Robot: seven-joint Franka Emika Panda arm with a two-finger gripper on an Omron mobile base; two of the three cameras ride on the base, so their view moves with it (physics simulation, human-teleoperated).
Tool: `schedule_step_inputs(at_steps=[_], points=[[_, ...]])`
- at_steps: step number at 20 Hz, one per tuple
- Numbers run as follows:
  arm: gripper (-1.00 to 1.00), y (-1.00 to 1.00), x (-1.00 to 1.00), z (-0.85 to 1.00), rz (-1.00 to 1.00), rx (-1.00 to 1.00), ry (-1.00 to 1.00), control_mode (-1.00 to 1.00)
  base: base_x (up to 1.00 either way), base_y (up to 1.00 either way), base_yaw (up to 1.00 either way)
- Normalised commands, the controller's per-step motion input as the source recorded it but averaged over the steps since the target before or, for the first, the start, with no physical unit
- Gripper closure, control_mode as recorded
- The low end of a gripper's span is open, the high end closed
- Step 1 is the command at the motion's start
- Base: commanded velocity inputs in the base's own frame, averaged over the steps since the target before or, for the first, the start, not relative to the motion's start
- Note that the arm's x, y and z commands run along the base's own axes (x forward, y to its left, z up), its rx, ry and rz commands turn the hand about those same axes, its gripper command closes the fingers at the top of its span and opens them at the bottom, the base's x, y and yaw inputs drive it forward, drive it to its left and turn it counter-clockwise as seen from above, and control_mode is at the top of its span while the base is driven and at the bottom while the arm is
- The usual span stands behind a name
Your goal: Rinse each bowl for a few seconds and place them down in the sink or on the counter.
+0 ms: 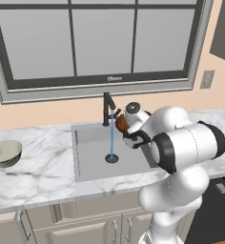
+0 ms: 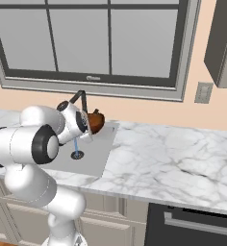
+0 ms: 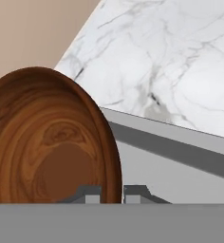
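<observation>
Reddish-brown wood, the bowl (image 3: 47, 142) looks rigid and light to me, probably slick when wet, so its thin rim is my hold. My claw (image 3: 112, 193) is clamped on that rim. It hangs tipped on edge over the sink (image 1: 93, 162), beside the faucet's (image 1: 107, 107) stream, hollow facing sideways. Its pale twin (image 1: 5, 152) sits upright on the counter (image 1: 38, 167).

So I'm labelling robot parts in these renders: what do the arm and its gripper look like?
The arm is glossy white, built of rounded, bulbous segments with black bands at the joints and a round capped wrist. No cables or markings are visible. The gripper ends in two small dark grey finger tips with stepped, blocky shapes, seen in the hand view.
</observation>
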Motion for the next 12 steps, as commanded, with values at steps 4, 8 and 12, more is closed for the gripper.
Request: schedule_step_inputs(at_steps=[4, 8, 12], points=[[1.00, -0.51, -0.01, 0.08, -0.08, 0.00, 0.00, -1.00, 0.00, 0.00, 0.00], [1.00, -0.56, 0.00, 0.16, -0.09, 0.00, 0.02, -1.00, 0.00, 0.00, 0.00], [1.00, -0.59, 0.02, 0.13, -0.05, 0.06, 0.03, -1.00, 0.00, 0.00, 0.00]])
